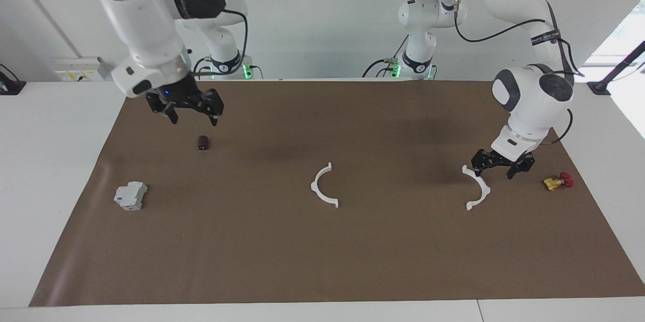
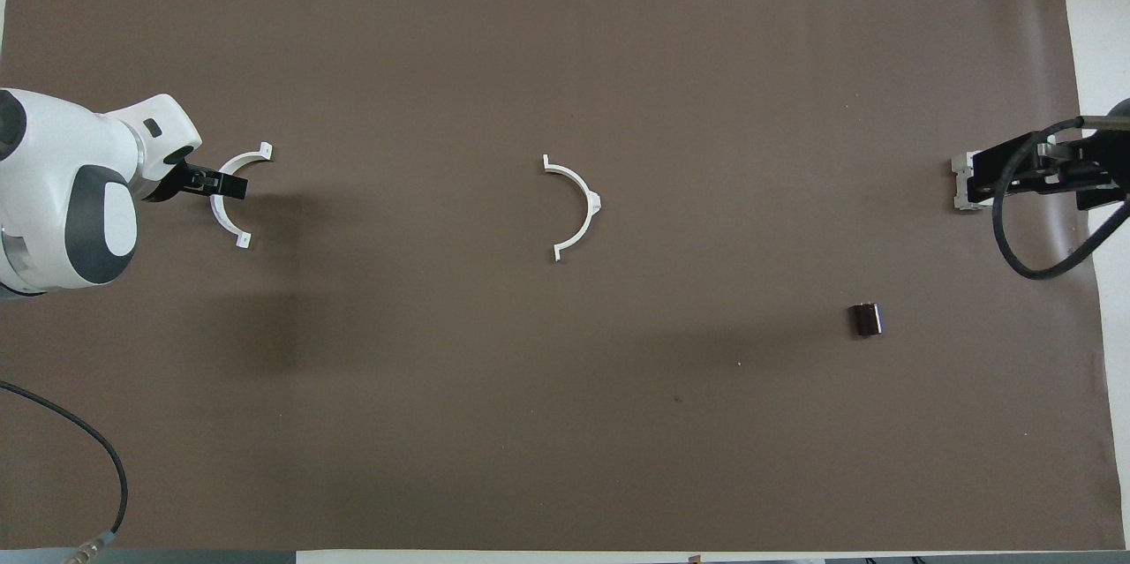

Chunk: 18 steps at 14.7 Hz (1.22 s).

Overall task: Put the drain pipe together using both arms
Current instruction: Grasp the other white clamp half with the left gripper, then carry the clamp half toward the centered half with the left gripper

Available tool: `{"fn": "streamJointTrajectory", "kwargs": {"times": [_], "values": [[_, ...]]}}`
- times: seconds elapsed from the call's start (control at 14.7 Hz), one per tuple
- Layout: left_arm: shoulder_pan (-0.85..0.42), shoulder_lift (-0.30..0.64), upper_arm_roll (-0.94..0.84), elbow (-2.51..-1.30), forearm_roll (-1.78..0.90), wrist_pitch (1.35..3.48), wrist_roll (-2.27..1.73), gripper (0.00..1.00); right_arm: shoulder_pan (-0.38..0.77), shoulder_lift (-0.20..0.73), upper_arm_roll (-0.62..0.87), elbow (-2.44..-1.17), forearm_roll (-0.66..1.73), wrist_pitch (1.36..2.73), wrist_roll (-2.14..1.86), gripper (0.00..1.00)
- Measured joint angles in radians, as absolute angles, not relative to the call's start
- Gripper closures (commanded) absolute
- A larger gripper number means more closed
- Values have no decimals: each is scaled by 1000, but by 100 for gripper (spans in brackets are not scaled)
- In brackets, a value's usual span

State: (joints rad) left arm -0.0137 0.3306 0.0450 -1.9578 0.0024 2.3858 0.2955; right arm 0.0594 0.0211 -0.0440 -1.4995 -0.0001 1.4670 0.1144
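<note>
We see left gripper [image 1: 502,167] low at right of facing view, fingers spread beside outer arc [image 1: 478,188], holding nothing. Centre arc [image 1: 323,186] mid-mat. Right gripper [image 1: 193,108] open, raised, upper left. Risk: finger nudges thin arc, misses grasp.

Both arms [image 1: 151,24] are glossy white, built of rounded, bulbous segments with dark grey round caps on the joints. Black cables loop along each arm. The left arm [image 1: 529,105] wears a black band with small white lettering. Each ends in a black gripper of angular links. Green lights glow at both bases.
</note>
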Motion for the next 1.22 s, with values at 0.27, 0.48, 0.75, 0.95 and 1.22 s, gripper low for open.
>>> {"fn": "streamJointTrajectory", "kwargs": {"times": [0.27,0.48,0.75,0.95,1.22], "values": [[0,338,46,-1958,2,2390,330,14,58,25,-44,-1525,-16,1472,113,0],[0,344,46,-1958,2,2410,353,16,58,11,-44,-1539,-27,1472,108,0],[0,362,45,-1958,3,2440,391,79,58,-23,-44,-1581,-28,1473,76,0],[0,364,45,-1958,3,2445,404,100,43,-23,-44,-1583,-29,1474,74,0],[-1,362,45,-1956,3,2445,407,100,30,-23,-44,-1584,-29,1474,71,0]]}}
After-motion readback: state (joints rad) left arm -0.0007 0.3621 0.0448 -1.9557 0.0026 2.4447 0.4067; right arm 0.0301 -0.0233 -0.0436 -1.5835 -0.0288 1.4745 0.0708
